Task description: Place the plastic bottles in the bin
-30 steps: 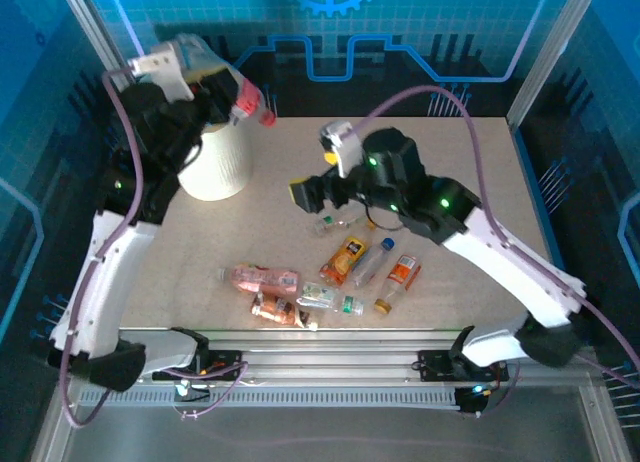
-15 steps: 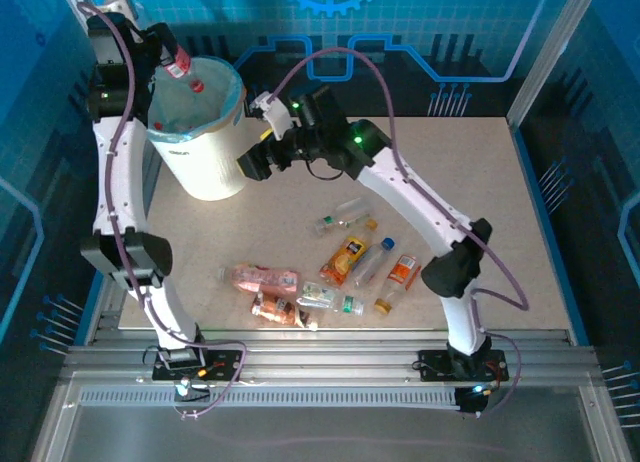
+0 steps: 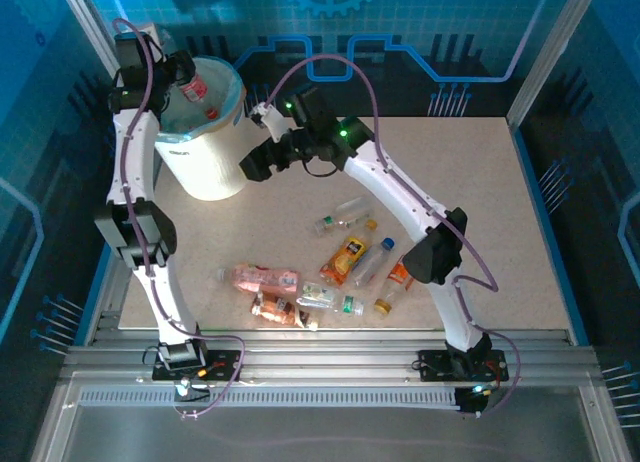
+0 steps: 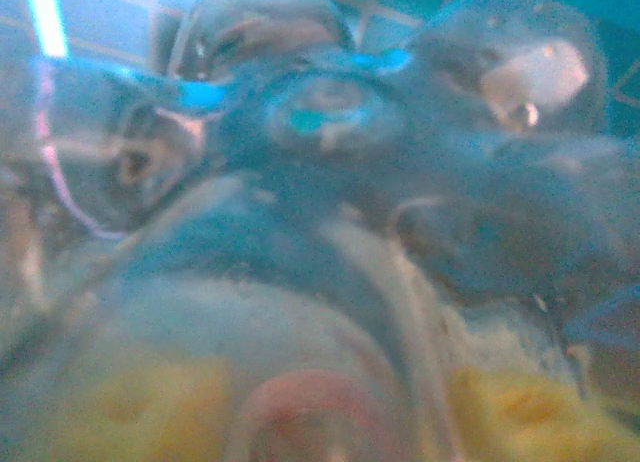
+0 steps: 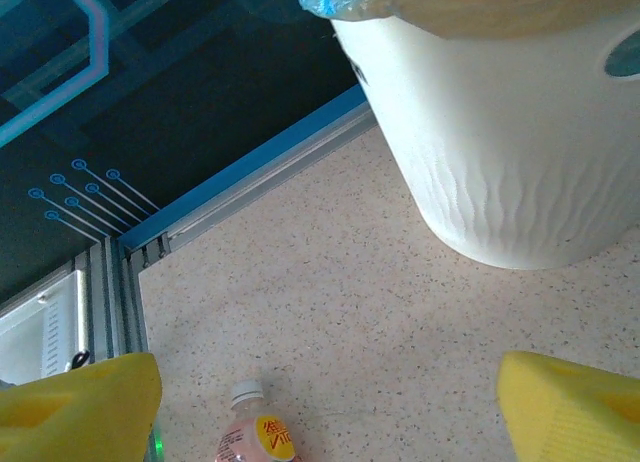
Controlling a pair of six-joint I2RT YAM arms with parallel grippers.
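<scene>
The white bin [image 3: 210,167] with its pale green-blue liner stands at the table's back left. Over its mouth my left gripper [image 3: 186,74] holds a clear plastic bottle [image 3: 197,86] with a red label. In the left wrist view that bottle [image 4: 300,282] is a blur pressed between the yellow pads [image 4: 130,402]. A red-capped bottle [image 3: 212,112] lies inside the bin. My right gripper [image 3: 250,165] hovers open and empty beside the bin's right wall [image 5: 520,132], its yellow pads [image 5: 80,407] wide apart. Several bottles lie mid-table, among them a pink one [image 3: 262,278] and an orange one [image 3: 347,257].
The right arm's elbow [image 3: 430,257] hangs over the right end of the bottle cluster. The pink bottle's white cap [image 5: 246,392] shows below the right gripper. A blue-edged metal rail [image 5: 250,177] marks the table's left side.
The left gripper has settled lower over the bin mouth with its bottle. The right arm has swung from the table's middle leftward to the bin's side.
</scene>
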